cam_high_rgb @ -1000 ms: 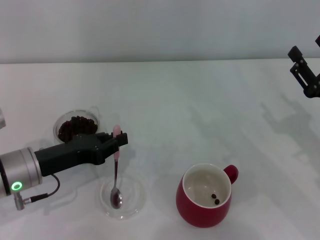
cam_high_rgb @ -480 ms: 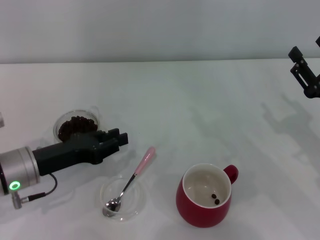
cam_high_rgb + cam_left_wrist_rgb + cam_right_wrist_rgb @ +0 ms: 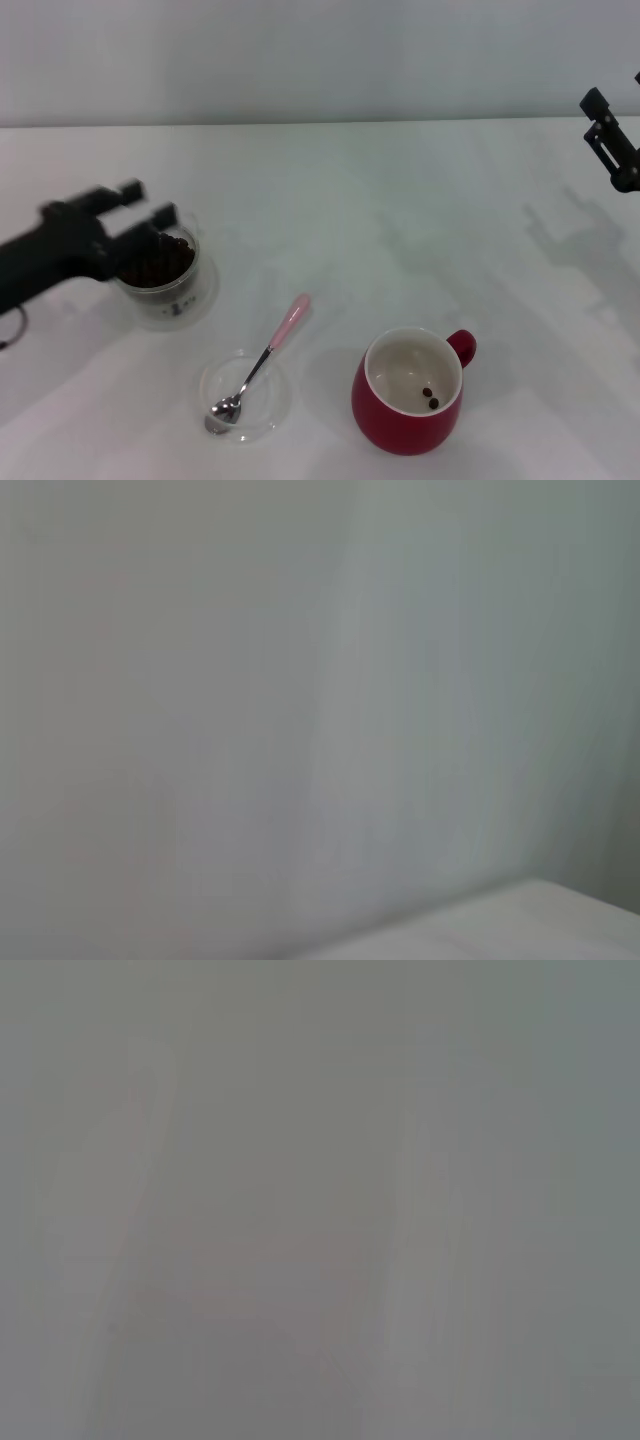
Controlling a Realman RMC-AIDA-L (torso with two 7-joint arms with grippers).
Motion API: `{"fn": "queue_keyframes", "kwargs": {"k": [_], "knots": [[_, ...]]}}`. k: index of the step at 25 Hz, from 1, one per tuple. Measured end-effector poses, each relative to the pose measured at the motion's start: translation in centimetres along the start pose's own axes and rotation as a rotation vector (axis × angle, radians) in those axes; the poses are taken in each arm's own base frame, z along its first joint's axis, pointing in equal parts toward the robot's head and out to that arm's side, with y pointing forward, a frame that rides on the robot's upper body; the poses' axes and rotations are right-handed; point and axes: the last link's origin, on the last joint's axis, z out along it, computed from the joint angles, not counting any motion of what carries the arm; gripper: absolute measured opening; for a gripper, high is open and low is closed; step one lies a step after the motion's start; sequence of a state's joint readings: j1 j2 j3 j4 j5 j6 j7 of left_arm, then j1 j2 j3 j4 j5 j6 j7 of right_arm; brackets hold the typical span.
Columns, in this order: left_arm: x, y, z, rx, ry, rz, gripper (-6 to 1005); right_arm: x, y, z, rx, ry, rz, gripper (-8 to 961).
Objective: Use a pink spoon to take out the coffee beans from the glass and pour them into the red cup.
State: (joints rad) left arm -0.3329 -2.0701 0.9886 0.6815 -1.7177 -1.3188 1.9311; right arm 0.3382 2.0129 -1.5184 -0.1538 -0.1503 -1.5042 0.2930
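With the left tool (image 3: 140, 200) spread open beside the glass (image 3: 160, 272), a tip and spilled beans (image 3: 155, 262) are risked.

My left pincer (image 3: 140, 200) is smeared by motion, but its jaws are visibly open. The right pincer (image 3: 610, 150) is cut by the frame edge. The right wrist view shows only featureless grey; the left also shows a pale table edge.
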Motion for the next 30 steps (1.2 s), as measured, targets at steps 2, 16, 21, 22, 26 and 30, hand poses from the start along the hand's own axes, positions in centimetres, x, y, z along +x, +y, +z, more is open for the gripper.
{"fn": "queue_keyframes", "kwargs": {"k": [2, 16, 21, 22, 26, 30], "knots": [[0.2, -0.3, -0.6, 0.028, 0.026, 0.034, 590, -0.1, 0.0, 0.0, 0.000, -0.006, 0.000, 666], [-3.4, -2.2, -9.2, 0.463, 0.149, 0.212, 689, -0.5, 0.1, -0.6, -0.004, -0.033, -0.006, 666], [-5.6, -2.2, -10.8, 0.597, 0.117, 0.263, 685, -0.5, 0.3, -0.4, -0.013, -0.037, -0.001, 666], [-5.9, -2.2, -11.0, 0.615, 0.107, 0.280, 685, -0.5, 0.3, -0.4, -0.014, -0.037, 0.000, 666], [-6.6, -2.3, -11.4, 0.663, 0.059, 0.337, 684, -0.5, 0.3, -0.1, -0.015, -0.038, -0.001, 666], [-6.5, -2.9, -11.8, 0.681, 0.015, 0.402, 684, -0.7, 0.2, 0.1, -0.013, -0.046, -0.005, 666]]}}
